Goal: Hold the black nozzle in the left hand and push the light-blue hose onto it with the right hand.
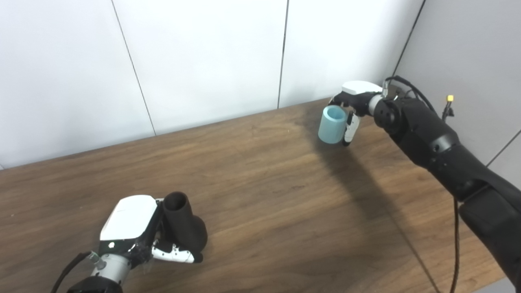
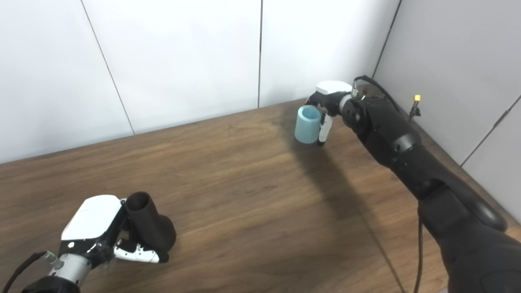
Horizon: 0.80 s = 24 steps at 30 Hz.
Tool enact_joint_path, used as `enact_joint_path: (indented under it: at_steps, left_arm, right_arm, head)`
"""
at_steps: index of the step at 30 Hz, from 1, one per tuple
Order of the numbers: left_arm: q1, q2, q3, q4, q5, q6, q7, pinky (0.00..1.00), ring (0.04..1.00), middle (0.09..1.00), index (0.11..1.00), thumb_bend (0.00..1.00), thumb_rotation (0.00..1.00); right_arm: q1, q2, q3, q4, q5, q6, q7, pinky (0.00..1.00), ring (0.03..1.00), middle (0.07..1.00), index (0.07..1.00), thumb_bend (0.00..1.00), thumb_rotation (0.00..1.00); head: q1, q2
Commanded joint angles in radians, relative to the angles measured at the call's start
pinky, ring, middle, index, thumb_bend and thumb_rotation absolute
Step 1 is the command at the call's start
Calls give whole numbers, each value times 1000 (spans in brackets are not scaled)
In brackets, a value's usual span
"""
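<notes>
Two robot hands well apart, left robot hand (image 1: 134, 228) clasping black nozzle (image 1: 184, 224), right robot hand (image 1: 353, 106) closing on light-blue hose (image 1: 331, 124) near table (image 1: 264, 195) back edge.

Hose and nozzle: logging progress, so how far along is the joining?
Done: the left hand holds the black nozzle, open end up. In hand: the right hand is closing on the light-blue hose at the table's far side. Left: bringing them together and pushing the hose on.

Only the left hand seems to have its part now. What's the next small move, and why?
Probably close the right hand on the hose. The left hand grips the nozzle near the front edge, open end up, while the hose far across the table is not yet gripped.
</notes>
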<state>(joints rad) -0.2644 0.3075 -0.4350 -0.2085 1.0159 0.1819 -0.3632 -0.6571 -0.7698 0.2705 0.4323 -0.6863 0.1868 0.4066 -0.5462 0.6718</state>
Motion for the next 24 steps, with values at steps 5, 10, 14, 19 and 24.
enact_joint_path:
  at_steps: [5,10,14,19,24]
  left_arm:
    - [11,12,-5,-3,9,-4,-37,369,474,450,491,525,0]
    - [8,11,-8,-5,15,-3,-45,369,477,459,492,525,0]
    - [7,12,-9,2,15,-12,-39,365,471,455,492,525,0]
    - [7,8,-8,-4,14,-1,-54,372,483,466,491,525,0]
    - [8,6,-8,-5,14,-2,-49,372,483,470,490,525,0]
  right_arm:
    - [-29,-23,-37,2,34,-66,-70,700,758,795,787,980,98]
    - [-30,-22,-40,7,41,-72,-82,661,701,753,769,941,122]
    - [-26,-27,-29,-6,31,-82,-78,607,649,716,741,921,117]
    - [-26,-29,-19,-8,15,-92,-80,551,591,663,663,868,54]
    - [-24,-28,-25,4,18,-123,-101,626,593,590,496,538,120]
  head:
    - [4,6]
    - [4,7]
    - [7,9]
    - [9,12]
    - [13,14]
